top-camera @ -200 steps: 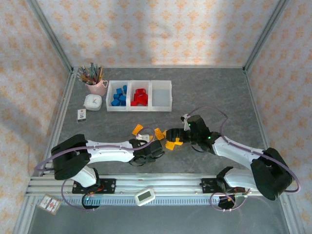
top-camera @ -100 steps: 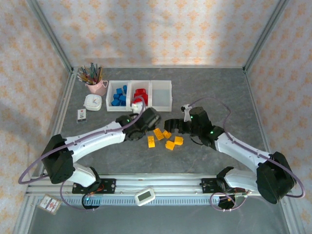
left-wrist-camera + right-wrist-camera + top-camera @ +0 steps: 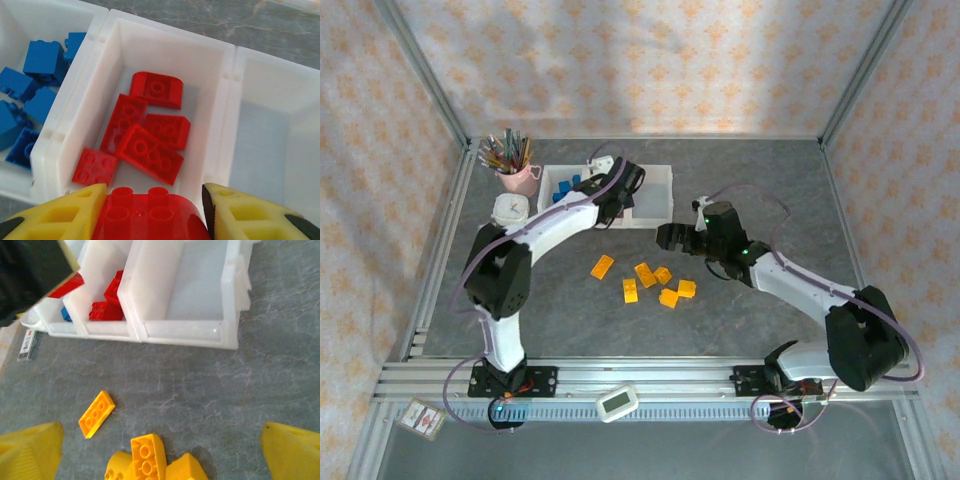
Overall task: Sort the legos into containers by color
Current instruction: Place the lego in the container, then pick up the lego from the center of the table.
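Well forward, left arm [image 3: 555, 215] holds red brick [image 3: 145, 216] over middle bin [image 3: 162, 47].

Bright, even overhead light — shadows soft, wrist views slightly blurred up close.

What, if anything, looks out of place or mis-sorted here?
Nothing stands out. Blue bricks lie in the left bin, red bricks in the middle bin, and the left jaws hold another red brick over it. The yellow bricks loose on the table are simply not yet sorted.
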You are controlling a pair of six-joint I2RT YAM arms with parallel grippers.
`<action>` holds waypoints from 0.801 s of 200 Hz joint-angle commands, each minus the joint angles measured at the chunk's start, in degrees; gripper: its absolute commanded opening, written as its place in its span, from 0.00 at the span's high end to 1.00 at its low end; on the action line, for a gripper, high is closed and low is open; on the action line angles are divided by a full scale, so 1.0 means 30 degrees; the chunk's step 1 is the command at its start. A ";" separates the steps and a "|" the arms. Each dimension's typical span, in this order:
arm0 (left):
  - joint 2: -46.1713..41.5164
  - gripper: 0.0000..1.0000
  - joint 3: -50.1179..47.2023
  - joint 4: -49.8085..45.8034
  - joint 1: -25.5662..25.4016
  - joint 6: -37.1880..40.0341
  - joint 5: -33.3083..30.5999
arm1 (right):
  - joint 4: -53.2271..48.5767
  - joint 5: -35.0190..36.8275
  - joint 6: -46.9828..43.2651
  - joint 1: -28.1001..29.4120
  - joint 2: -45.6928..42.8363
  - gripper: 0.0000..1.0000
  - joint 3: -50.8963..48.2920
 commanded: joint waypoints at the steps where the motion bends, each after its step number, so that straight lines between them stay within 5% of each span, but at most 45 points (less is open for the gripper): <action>1: 0.1430 0.56 0.1254 0.0149 0.0478 0.0899 -0.0896 | 0.0127 0.0617 -0.0360 -0.0275 0.0418 0.00 0.0830; 80: 0.1893 0.29 0.2938 -0.0286 0.1146 0.1290 -0.0924 | -0.1230 0.1113 -0.1071 -0.0279 0.1361 0.00 0.1920; 160: -0.5460 0.19 -0.2899 0.0798 0.0203 0.1040 0.1807 | -0.4268 0.1856 -0.2324 0.0223 0.1011 0.00 0.2728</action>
